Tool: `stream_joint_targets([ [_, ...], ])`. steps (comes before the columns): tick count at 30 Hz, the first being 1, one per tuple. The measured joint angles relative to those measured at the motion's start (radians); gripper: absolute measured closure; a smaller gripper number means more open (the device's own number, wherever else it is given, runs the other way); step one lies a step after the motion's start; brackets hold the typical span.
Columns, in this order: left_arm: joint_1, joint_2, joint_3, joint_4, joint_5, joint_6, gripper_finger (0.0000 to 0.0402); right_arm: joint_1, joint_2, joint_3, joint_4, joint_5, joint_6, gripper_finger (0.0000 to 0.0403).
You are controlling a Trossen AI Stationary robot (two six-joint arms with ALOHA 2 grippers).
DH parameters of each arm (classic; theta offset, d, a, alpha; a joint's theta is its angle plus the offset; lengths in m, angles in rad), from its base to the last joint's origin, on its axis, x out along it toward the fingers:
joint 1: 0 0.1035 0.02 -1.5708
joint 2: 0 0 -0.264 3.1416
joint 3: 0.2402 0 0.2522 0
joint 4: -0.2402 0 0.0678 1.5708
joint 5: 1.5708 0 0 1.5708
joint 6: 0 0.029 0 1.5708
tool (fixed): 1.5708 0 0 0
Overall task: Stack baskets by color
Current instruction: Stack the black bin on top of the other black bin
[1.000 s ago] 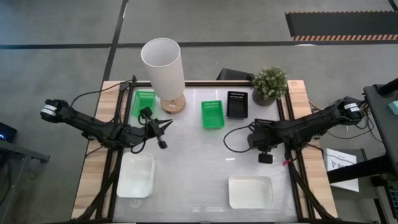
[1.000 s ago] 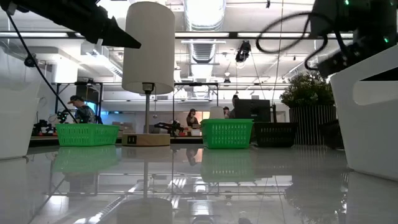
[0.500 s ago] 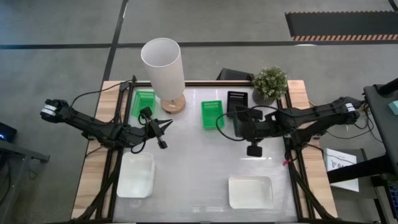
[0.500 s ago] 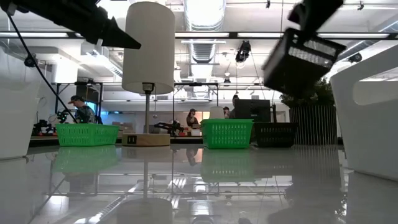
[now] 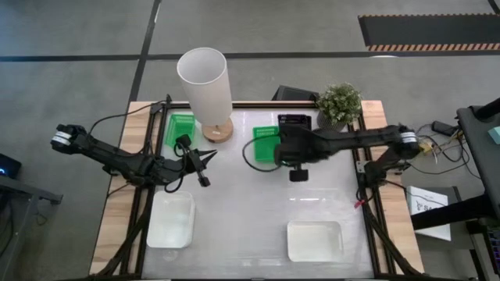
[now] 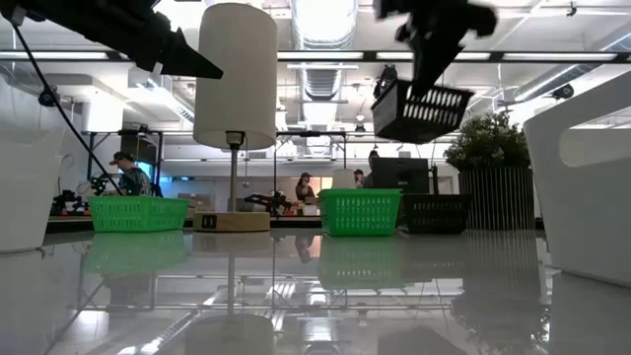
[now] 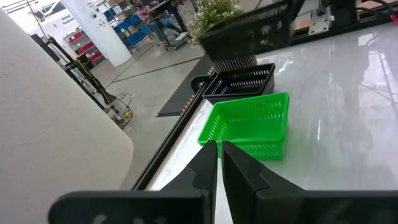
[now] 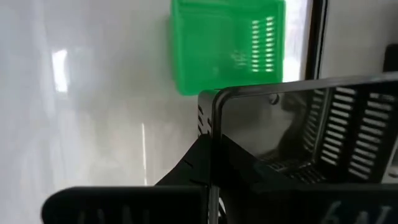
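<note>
My right gripper (image 6: 429, 54) is shut on a black slotted basket (image 6: 419, 110) and holds it in the air above a second black basket (image 7: 244, 81), which rests on the table's far side beside a green basket (image 5: 266, 143). Another green basket (image 5: 181, 129) sits at the far left beside the lamp. Two larger white baskets (image 5: 170, 219) (image 5: 314, 240) lie near the front edge. My left gripper (image 5: 208, 160) hovers shut and holds nothing, left of centre. My right gripper pinches the black basket's upright wall (image 8: 214, 124) near a corner, at its rim, coming from above and slanting down. The basket hangs tilted below the fingers, lifted clear of the table and of the other baskets.
A tall white lamp (image 5: 203, 82) on a wooden base stands at the far left centre. A potted plant (image 5: 339, 105) stands at the far right corner. The middle of the white tabletop (image 5: 250, 195) is bare. People show in the room beyond the table.
My right gripper has risen and swung toward the table's left and far side, turning as it went. It carried the black basket from the right side of the table to above the far black and green baskets. The basket was lifted off the table.
</note>
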Motion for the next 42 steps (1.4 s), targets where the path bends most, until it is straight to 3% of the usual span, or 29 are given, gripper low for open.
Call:
stream_joint_targets([
  [11, 0.0, 0.0, -0.006, -0.001, 0.0, -0.001, 0.0395, -0.309, 0.149, 0.027, 0.025, -0.018, -0.082, 0.0394],
  [15, 0.0, 0.0, -0.009, -0.001, 0.0, -0.001, 0.0395, -0.373, 0.182, 0.023, 0.029, -0.098, -0.075, 0.0394],
  [28, 0.0, 0.0, -0.009, -0.01, 0.0, -0.002, 0.0395, -0.378, 0.208, 0.012, 0.029, -0.17, -0.113, 0.039],
  [33, 0.0, 0.0, -0.009, -0.009, 0.0, -0.002, 0.0395, -0.378, 0.206, 0.009, 0.024, -0.273, -0.09, 0.0345],
  [38, 0.0, 0.0, -0.009, -0.009, 0.0, -0.002, 0.0395, -0.376, 0.198, 0.008, -0.056, -0.275, -0.049, 0.0285],
  [42, 0.0, 0.0, -0.009, -0.009, 0.0, -0.013, 0.0395, -0.362, 0.146, -0.011, -0.035, -0.268, 0.07, 0.0262],
])
